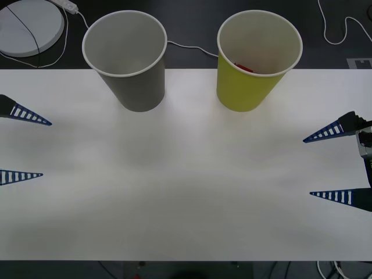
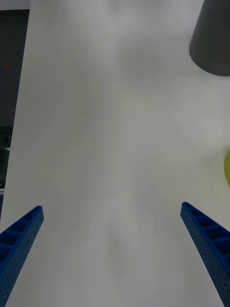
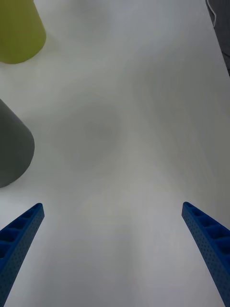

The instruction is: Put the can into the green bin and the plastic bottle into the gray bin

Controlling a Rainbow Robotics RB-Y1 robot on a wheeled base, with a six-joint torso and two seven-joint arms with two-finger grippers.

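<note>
A white table [image 1: 186,192] spans the view, its far edge meeting a dark floor; there a round white disc [image 1: 29,26] lies at the far left, with thin white cables [image 1: 189,47] trailing

Matt paper-look gray bin [image 1: 132,64] & green bin [image 1: 250,75]; smooth matt white table [image 1: 186,192].

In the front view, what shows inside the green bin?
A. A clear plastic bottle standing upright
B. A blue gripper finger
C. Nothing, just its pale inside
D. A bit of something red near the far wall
D: a small red patch lies low inside the green bin, too little to identify.
</note>
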